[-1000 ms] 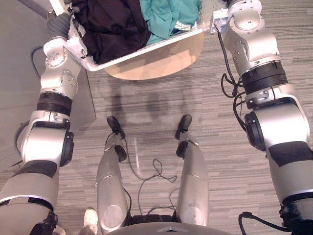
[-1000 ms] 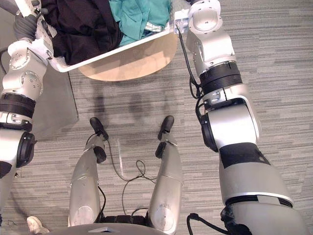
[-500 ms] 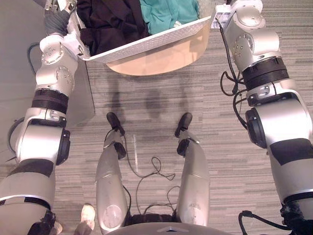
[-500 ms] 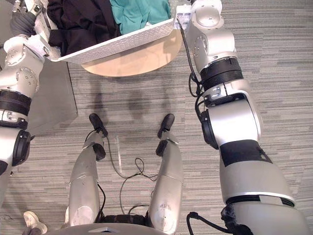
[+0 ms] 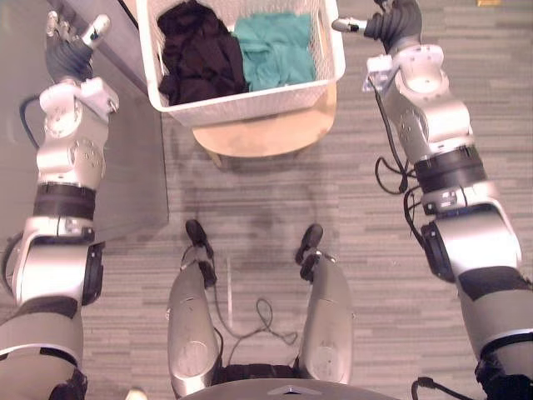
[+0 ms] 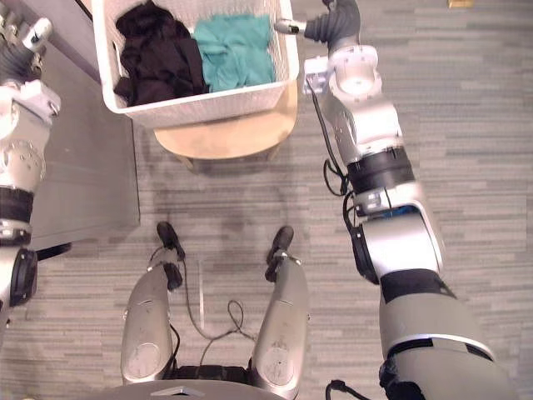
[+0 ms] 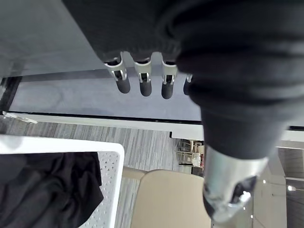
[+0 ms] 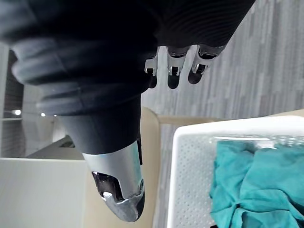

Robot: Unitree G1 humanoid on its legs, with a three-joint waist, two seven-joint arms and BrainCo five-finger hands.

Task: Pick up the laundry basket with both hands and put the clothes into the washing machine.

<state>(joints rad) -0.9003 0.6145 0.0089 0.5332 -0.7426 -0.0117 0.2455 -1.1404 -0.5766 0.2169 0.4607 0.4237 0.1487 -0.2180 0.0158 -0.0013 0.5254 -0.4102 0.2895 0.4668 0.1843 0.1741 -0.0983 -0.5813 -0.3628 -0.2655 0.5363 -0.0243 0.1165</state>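
Two hands were open and holding nothing when you reached this moment. Nearest you lay the striped grey floor (image 5: 366, 275), with a grey unit (image 5: 133, 183) standing along your left side. Beyond that stood a wooden chair (image 5: 266, 137), and the white laundry basket (image 5: 250, 104) sat on top of it, upright, with its near wall overhanging the chair's front edge. Inside the basket, the black clothes (image 5: 200, 62) were heaped in the left half and the teal clothes (image 5: 275, 50) in the right half, the two piles touching in the middle.

Farther out, your left hand (image 5: 73, 46) was raised over the grey unit, well apart from the basket's left wall. Its fingers (image 7: 145, 83) were straight in a row and its thumb (image 7: 228, 190) stood away from them, with nothing between.

Your right hand (image 5: 387, 23) was just beside the basket's far right corner. Its fingers (image 8: 173, 76) were loosely extended and its thumb (image 8: 118, 190) stuck out clear of the rim, gripping nothing. You could not tell from the head views whether a fingertip touched the rim.
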